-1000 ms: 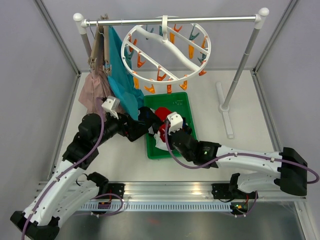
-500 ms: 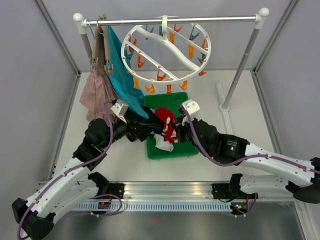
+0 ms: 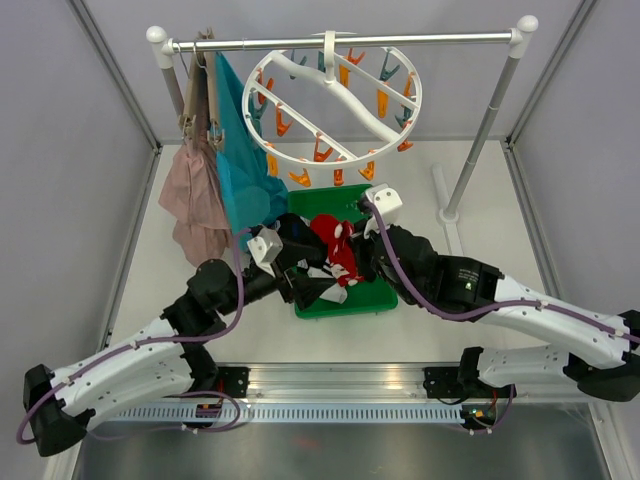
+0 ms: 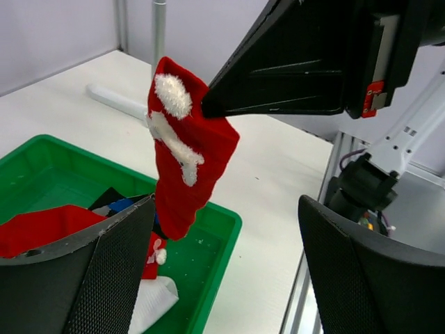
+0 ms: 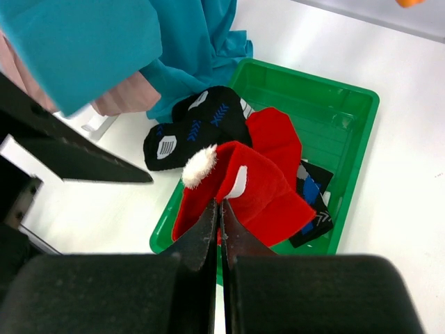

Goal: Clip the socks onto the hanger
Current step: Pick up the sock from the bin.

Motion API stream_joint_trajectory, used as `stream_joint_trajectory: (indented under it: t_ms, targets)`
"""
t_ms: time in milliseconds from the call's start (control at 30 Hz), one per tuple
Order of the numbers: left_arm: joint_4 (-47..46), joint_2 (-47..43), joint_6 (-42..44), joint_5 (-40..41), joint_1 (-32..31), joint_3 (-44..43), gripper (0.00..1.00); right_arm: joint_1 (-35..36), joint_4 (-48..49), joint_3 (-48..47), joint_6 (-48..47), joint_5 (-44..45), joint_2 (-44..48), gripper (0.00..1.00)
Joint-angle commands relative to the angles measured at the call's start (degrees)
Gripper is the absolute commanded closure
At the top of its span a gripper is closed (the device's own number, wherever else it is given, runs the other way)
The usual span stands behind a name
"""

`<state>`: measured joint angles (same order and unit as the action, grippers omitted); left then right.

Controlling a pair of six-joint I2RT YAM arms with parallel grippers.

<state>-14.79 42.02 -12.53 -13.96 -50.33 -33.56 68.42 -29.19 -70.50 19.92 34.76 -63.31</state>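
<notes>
A: Top view: a red sock (image 3: 342, 255) is held up by the right jaws over the green tray (image 3: 345, 305). The hanger (image 3: 335, 105) is hung on the rail (image 3: 420, 40) behind, well apart.
B: Left jaws?
A: Left wrist view: spread wide, nothing gripped. The sock is seen dangling limp, pinched at its top edge.
B: Right wrist view?
A: Jaws are clamped together on red fabric. Black socks (image 5: 198, 129) are left in the tray. The sock is judged soft, light and floppy. The free lower end is best taken by the left jaws, so a flat edge is offered to an orange clip (image 3: 321, 153).
</notes>
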Motion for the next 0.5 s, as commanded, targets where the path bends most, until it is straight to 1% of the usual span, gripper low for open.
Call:
stream_joint_trajectory:
  t_ms: [0, 67, 133, 267, 367, 467]
  targets:
    - [-4.72, -0.1, 5.41, 13.76, -5.03, 1.57, 0.12, 0.04, -2.62, -4.82, 3.1, 2.41, -2.25, 1.0]
    - [-6.39, 0.78, 7.26, 21.65, -8.01, 2.18, 0.13, -0.04, -3.15, -6.31, 3.63, 2.68, -2.96, 1.0]
    - [-9.27, 1.92, 8.92, 27.54, -10.48, 2.97, 0.13, -0.05, -3.24, -7.19, 4.42, 2.07, -3.49, 1.0]
    - [-14.37, 4.29, 11.21, 35.46, -12.95, 3.41, 0.14, -0.31, -3.33, -8.16, 5.48, 0.83, -4.1, 1.0]
    - [-18.15, 6.31, 12.09, 38.82, -13.66, 3.59, 0.17, -0.4, -3.42, -8.34, 6.18, 0.04, -4.02, 1.0]
    - [-18.7, 9.04, 12.36, 40.14, -13.92, 2.01, 0.23, -0.57, -3.24, -8.16, 6.62, -0.22, -3.93, 1.0]
